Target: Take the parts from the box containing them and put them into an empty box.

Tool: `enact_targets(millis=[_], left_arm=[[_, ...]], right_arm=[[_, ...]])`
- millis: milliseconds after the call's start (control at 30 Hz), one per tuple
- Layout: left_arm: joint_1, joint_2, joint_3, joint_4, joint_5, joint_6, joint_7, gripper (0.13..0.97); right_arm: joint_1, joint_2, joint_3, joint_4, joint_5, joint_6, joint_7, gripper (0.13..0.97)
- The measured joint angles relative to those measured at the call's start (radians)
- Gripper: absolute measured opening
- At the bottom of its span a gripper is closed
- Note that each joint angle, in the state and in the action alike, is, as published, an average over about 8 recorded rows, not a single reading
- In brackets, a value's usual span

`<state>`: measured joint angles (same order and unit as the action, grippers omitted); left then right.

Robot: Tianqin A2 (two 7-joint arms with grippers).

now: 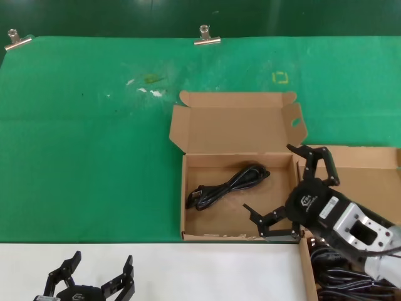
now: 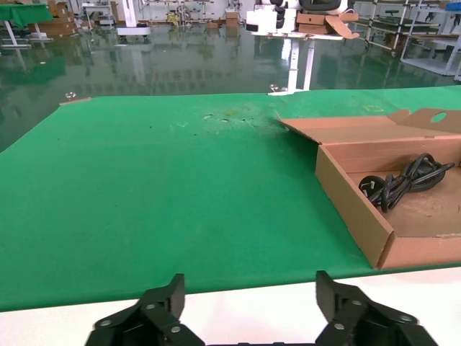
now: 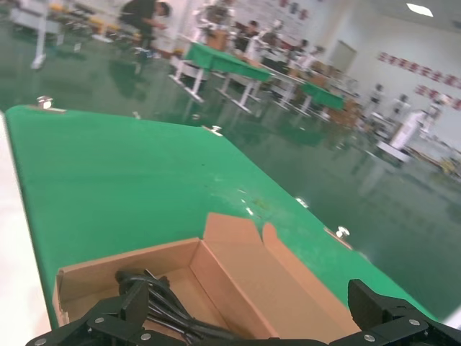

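I'm idling my left gripper [image 1: 94,283], claws spread, nearest me, hovering my empty, spread right gripper [image 1: 293,191] over the holed-flap brown cardboard box [image 1: 238,236] holding one black looped cord [image 1: 227,186], judging I next return rightward to the cord-filled box [image 1: 304,251].

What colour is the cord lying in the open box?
Black cord, clearest in the head view.

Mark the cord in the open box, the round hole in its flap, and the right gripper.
cord [image 1: 229,185]: head view, middle of bundle.
round hole [image 1: 295,123]: head view, on flap.
right gripper [image 1: 289,187]: head view, between fingertips.
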<state>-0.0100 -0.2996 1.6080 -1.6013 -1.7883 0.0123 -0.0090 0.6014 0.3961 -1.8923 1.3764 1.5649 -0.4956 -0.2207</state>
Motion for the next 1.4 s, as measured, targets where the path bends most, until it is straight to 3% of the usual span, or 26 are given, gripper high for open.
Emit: enact_targets(millis=[433, 567, 833, 1400], left_arm=[[0.003, 0.000, -0.002, 0.000, -0.003, -0.003, 0.003, 0.822], [0.004, 0.000, -0.003, 0.000, -0.004, -0.004, 0.003, 0.822], [0.005, 0.000, -0.004, 0.001, -0.006, -0.007, 0.005, 0.927], [0.009, 0.000, -0.007, 0.001, -0.011, -0.011, 0.008, 0.966]], right_arm=[[-0.170, -0.027, 0.083, 0.063, 0.066, 0.140, 0.062, 0.966], [-0.221, -0.035, 0.108, 0.082, 0.086, 0.182, 0.081, 0.966], [-0.325, -0.052, 0.158, 0.121, 0.127, 0.268, 0.119, 0.966], [-0.541, -0.086, 0.263, 0.201, 0.211, 0.446, 0.198, 0.966]])
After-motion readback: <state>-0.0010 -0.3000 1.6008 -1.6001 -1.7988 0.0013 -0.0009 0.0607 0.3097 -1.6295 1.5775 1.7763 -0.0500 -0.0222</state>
